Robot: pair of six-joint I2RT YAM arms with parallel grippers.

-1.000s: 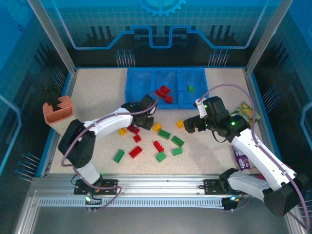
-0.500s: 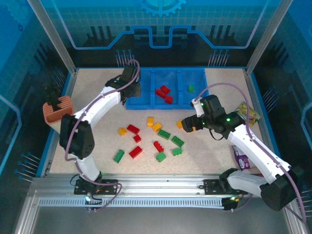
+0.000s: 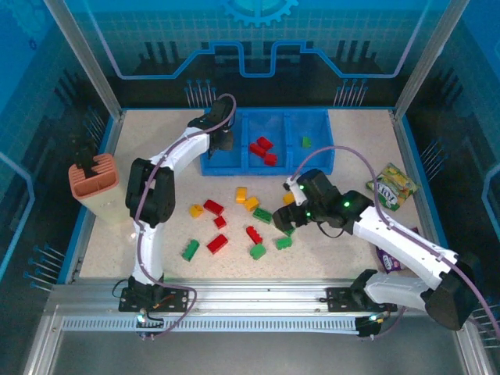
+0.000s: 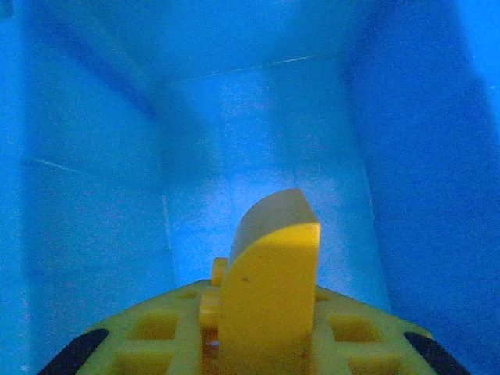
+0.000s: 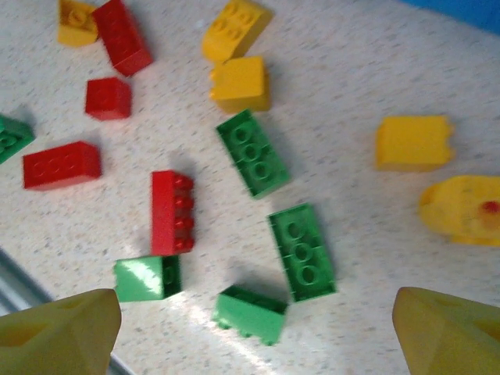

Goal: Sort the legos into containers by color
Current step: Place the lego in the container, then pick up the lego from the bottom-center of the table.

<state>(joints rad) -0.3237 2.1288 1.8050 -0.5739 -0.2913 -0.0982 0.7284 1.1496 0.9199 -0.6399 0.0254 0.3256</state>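
The left gripper [image 3: 222, 134] hung inside the left compartment of the blue plastic tray [image 3: 234, 167]. Its yellow fingers [image 4: 269, 281] were closed on a yellow brick between smooth, glossy walls. The middle compartment held three red bricks [image 3: 262, 150], the right one a single green brick [image 3: 306, 141]. The right gripper [image 3: 289, 217] hovered over the speckled tabletop [image 3: 355, 129] with fingers spread wide, above studded rectangular green bricks [image 5: 301, 251], red bricks [image 5: 172, 211] and yellow blocks [image 5: 241, 83], gripping none.
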